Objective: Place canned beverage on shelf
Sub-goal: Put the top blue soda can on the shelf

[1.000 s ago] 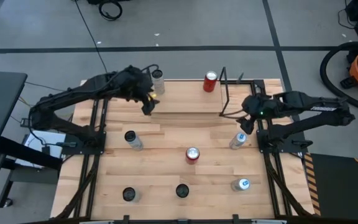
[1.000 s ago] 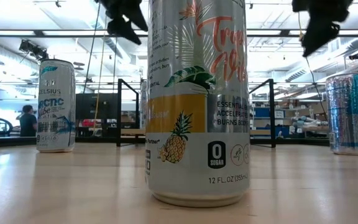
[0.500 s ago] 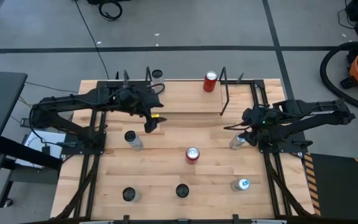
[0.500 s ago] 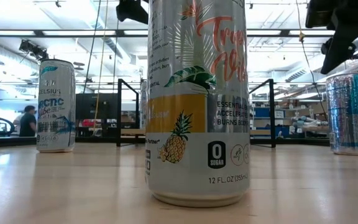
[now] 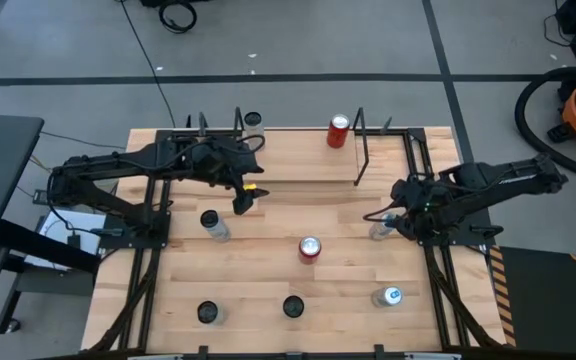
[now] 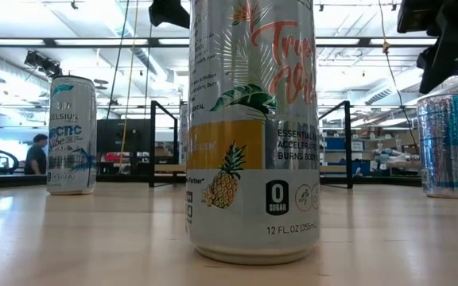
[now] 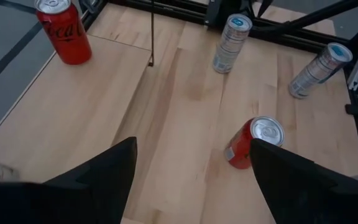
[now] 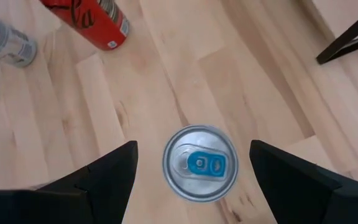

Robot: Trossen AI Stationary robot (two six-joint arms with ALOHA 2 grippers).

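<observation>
The shelf (image 5: 298,155), a light wood board with thin black end frames, stands along the table's far edge. A red can (image 5: 339,131) and a silver can (image 5: 254,120) stand on it. My right gripper (image 5: 389,222) is open above a silver can with a blue tab (image 8: 199,163). The can stands upright on the table right of centre, and its top shows between the fingers. My left gripper (image 5: 244,196) is open and empty over the table, just in front of the shelf's left end. The red can on the shelf also shows in the left wrist view (image 7: 64,31).
Other cans stand on the table: a red one (image 5: 310,249) at centre, a silver one (image 5: 211,223) at left, and three along the near edge (image 5: 208,313), (image 5: 293,306), (image 5: 389,296). One of these fills the low view (image 6: 253,127).
My left gripper has drawn back from the silver can at the shelf's far left end toward the table's near edge, and has then kept still. My right gripper has gone toward the near edge and now hangs over the blue-tab can.
</observation>
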